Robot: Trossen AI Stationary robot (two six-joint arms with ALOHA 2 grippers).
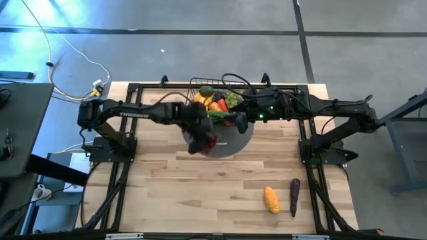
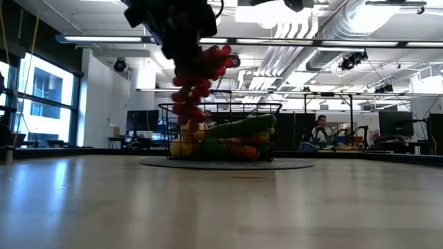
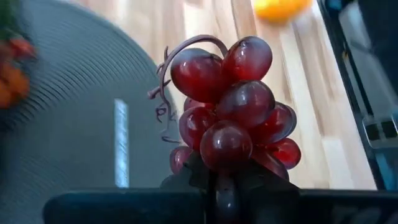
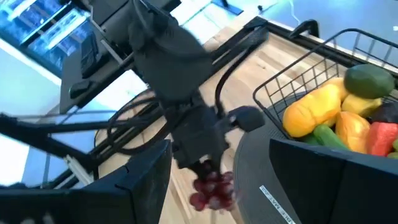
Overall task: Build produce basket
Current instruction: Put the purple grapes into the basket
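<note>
— Where is the left gripper (image 1: 202,141) now?
— Above the grey mat (image 1: 241,143), just in front of the basket (image 2: 220,133). Its jaws are clenched on the red grapes (image 3: 231,112); the bunch hangs in the air, clear of the mat.

— And the basket?
— It stands on the mat at the far side of the table (image 1: 200,187). Inside lie a cucumber (image 2: 242,126), lemons (image 2: 181,147), green grapes (image 1: 232,99) and some orange pieces.

— The right gripper (image 1: 239,122)?
— At the basket's near right corner, over the mat. Its fingers (image 4: 146,180) stand apart — nothing between them.

— Is any produce left outside?
— Yes, a mango (image 1: 271,199) and an eggplant (image 1: 294,196) lie near each other on the front right of the table, well apart from the basket.
</note>
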